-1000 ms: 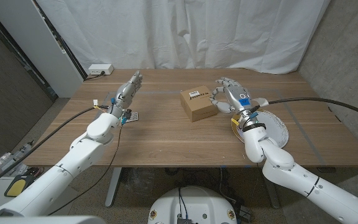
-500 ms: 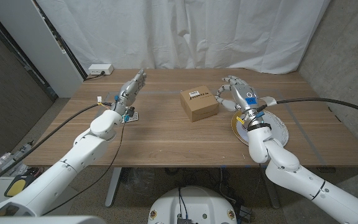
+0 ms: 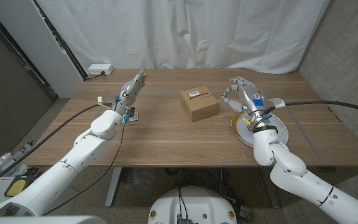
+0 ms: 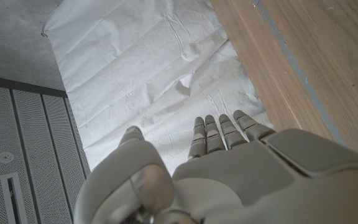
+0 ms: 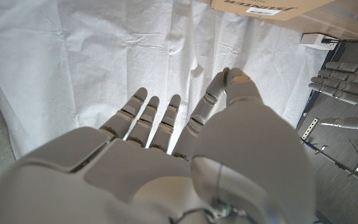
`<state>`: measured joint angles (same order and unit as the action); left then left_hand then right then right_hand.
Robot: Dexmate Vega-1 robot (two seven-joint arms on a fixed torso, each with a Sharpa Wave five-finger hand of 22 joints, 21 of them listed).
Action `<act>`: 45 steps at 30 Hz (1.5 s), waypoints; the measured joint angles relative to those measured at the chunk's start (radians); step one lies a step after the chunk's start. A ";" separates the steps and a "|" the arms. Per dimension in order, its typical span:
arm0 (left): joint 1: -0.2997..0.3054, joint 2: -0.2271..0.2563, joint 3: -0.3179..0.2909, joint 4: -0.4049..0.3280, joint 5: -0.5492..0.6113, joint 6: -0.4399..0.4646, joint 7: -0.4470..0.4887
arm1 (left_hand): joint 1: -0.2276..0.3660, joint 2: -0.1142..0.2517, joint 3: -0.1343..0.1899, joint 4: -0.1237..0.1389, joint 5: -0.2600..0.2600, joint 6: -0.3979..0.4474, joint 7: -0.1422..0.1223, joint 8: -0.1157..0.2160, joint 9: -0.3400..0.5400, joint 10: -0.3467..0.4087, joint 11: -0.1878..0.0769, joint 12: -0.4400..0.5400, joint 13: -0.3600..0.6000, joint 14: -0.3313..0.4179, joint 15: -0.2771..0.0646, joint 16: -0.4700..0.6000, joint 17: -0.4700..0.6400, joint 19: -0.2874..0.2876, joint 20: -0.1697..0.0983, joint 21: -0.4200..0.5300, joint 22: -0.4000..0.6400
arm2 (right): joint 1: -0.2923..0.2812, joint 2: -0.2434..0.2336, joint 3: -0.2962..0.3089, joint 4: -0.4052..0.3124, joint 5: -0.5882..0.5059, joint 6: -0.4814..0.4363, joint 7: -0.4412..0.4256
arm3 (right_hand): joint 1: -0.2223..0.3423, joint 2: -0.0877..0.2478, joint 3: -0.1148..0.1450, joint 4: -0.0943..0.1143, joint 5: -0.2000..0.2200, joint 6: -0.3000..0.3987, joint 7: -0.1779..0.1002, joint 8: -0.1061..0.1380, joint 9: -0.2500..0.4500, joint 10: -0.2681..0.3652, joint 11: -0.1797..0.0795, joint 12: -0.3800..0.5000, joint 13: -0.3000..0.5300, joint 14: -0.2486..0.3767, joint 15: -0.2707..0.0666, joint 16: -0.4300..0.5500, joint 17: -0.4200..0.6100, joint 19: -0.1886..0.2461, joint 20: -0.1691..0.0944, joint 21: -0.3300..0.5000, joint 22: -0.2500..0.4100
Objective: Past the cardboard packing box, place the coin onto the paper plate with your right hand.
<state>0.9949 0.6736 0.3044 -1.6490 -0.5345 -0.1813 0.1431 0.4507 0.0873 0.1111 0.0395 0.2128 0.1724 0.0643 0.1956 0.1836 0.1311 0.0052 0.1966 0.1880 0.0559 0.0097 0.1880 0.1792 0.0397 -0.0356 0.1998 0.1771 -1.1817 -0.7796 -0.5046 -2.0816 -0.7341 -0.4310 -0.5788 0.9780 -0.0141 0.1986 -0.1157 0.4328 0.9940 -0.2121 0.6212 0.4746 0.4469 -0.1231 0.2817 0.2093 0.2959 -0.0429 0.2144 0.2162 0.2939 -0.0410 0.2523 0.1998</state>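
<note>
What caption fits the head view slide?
Right hand raised over paper plate beside cardboard box; left hand waits.

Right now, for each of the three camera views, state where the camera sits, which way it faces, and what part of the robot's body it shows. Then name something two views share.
Head view: on the robot's head, looking down over the wooden table; both arms, left hand, right hand, cardboard box, paper plate.
Left wrist view: on the left wrist, facing along the left hand's palm toward the white curtain.
Right wrist view: on the right wrist, facing along the right hand's palm toward the curtain.
Shared: the cardboard box edge appears in the head and right wrist views.
</note>
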 measured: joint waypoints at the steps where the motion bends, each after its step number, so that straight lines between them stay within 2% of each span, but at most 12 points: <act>1: 0.001 0.000 -0.001 0.000 0.000 0.000 0.000 | 0.000 0.000 0.000 0.000 0.000 0.000 0.000 0.000 0.000 0.000 0.000 0.000 0.000 0.000 0.000 0.000 0.000 0.000 0.000 0.000 0.000 | 0.000 0.000 0.000 0.000 0.002 -0.003 0.000 | 0.000 0.000 0.000 0.000 0.000 0.001 -0.001 -0.001 0.000 0.000 0.000 0.000 0.000 0.000 0.000 0.000 0.000 0.000 0.000 0.000 0.000; 11: 0.001 0.000 -0.003 0.013 -0.005 -0.009 -0.007 | 0.000 0.000 0.000 0.000 0.000 0.000 0.000 0.000 0.000 0.000 0.000 0.000 0.000 0.000 0.000 0.000 0.000 0.000 0.000 0.000 0.000 | -0.031 0.010 0.024 -0.013 0.024 -0.037 -0.008 | 0.003 0.003 -0.004 -0.004 0.000 0.001 -0.001 0.004 0.000 0.000 0.000 0.000 -0.005 0.000 0.000 0.000 0.000 0.000 0.000 0.000 0.000; 23: -0.026 -0.008 0.007 0.043 -0.010 -0.009 -0.030 | 0.000 0.000 0.000 0.000 0.000 0.000 0.000 0.000 0.000 0.000 0.000 0.000 0.000 0.000 0.000 0.000 0.000 0.000 0.000 0.000 0.000 | -0.061 0.032 0.065 -0.014 0.097 -0.064 -0.027 | 0.003 0.003 -0.004 -0.004 0.000 0.000 0.000 0.004 0.000 0.000 0.000 0.000 -0.005 0.000 0.000 -0.004 0.000 0.000 0.000 0.000 0.000; 37: -0.041 -0.008 0.011 0.058 -0.014 -0.008 -0.037 | 0.000 0.000 0.000 0.000 0.000 0.000 0.000 0.000 0.000 0.000 0.000 0.000 0.000 0.000 0.000 0.000 0.000 0.000 0.000 0.000 0.000 | -0.063 0.036 0.074 0.006 0.150 -0.121 -0.031 | 0.002 0.002 -0.007 -0.002 0.000 -0.002 0.002 0.010 0.001 0.000 0.000 0.000 -0.005 0.000 0.000 -0.004 0.000 0.000 0.000 0.000 0.000; 45: -0.035 -0.007 0.007 0.058 -0.017 -0.013 -0.033 | 0.000 0.000 0.000 0.000 0.000 0.000 0.000 0.000 0.000 0.000 0.000 0.000 0.000 0.000 0.000 0.000 0.000 0.000 0.000 0.000 0.000 | -0.060 0.017 0.073 0.012 0.168 -0.162 -0.026 | 0.002 0.002 -0.007 -0.002 0.000 0.000 0.000 0.010 0.001 -0.004 -0.004 -0.005 -0.005 0.000 0.000 -0.004 0.000 0.000 0.000 0.000 0.000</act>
<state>0.9597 0.6664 0.3110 -1.5905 -0.5511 -0.1939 0.1105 0.4507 0.0872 0.1112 0.0395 0.2129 0.1723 0.0642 0.1956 0.1836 0.1312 0.0052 0.1965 0.1881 0.0560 0.0098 0.1880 0.1792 0.0397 -0.0356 0.1998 0.1771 -1.2422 -0.7623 -0.4317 -2.0701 -0.5658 -0.5928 -0.6048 0.9804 -0.0118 0.1916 -0.1172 0.4328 0.9941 -0.2122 0.6314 0.4753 0.4432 -0.1269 0.2767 0.2044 0.2958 -0.0429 0.2109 0.2161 0.2937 -0.0410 0.2523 0.2000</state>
